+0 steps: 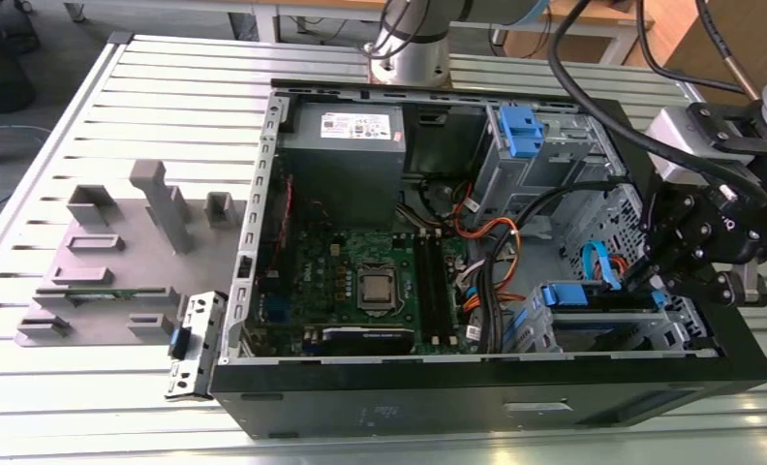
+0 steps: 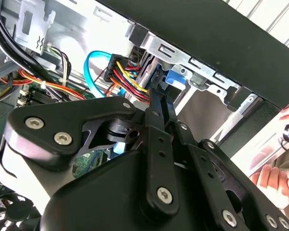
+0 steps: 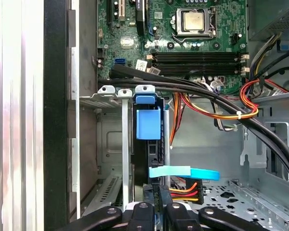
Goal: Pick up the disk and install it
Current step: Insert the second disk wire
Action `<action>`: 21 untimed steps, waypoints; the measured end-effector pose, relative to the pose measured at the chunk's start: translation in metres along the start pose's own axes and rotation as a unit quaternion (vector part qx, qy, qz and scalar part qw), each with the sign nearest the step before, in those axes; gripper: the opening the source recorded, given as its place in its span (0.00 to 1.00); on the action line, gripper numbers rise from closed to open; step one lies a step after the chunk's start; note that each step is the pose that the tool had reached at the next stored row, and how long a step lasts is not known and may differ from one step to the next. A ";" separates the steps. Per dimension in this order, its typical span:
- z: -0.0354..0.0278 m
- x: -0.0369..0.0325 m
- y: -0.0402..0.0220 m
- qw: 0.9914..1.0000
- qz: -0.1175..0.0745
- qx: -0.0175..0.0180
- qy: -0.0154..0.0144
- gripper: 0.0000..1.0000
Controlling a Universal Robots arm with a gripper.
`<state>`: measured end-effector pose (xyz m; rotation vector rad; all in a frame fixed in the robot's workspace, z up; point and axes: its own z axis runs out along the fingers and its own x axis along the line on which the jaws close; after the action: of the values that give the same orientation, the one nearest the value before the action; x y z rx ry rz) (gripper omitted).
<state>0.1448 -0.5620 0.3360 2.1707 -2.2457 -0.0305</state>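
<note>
The tool [image 1: 651,279], fingers shut and empty, is at the end of the disk, which stands upright in the drive cage [image 3: 111,96] just ahead, so the install step looks nearly finished, and seating it fully calls for a straight, gentle push

The gripper [image 1: 664,281] hung inside the open computer case [image 1: 487,397], at the drive cage [image 1: 616,325] in its corner. Ahead of its fingertips [image 3: 151,192] stood the blue-railed disk [image 3: 148,125] in the cage slot, tight between metal walls. Beside it, a bundle of coloured wires [image 3: 216,113] and black cables [image 3: 192,86] crossed the bay. Beyond them the motherboard [image 3: 183,33] lay unobstructed. A person's hand [image 2: 279,173] was just outside the case wall.
</note>
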 end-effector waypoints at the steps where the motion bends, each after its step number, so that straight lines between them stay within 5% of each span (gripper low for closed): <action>1: 0.0002 0.0000 0.0004 1.000 0.000 0.000 0.000 0.16; 13: 0.0039 0.0000 0.0017 1.000 0.000 0.000 0.003 0.16; 21: -0.0010 0.0000 0.0018 1.000 0.001 0.000 0.002 0.16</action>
<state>0.1430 -0.5619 0.3370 2.1655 -2.2455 -0.0257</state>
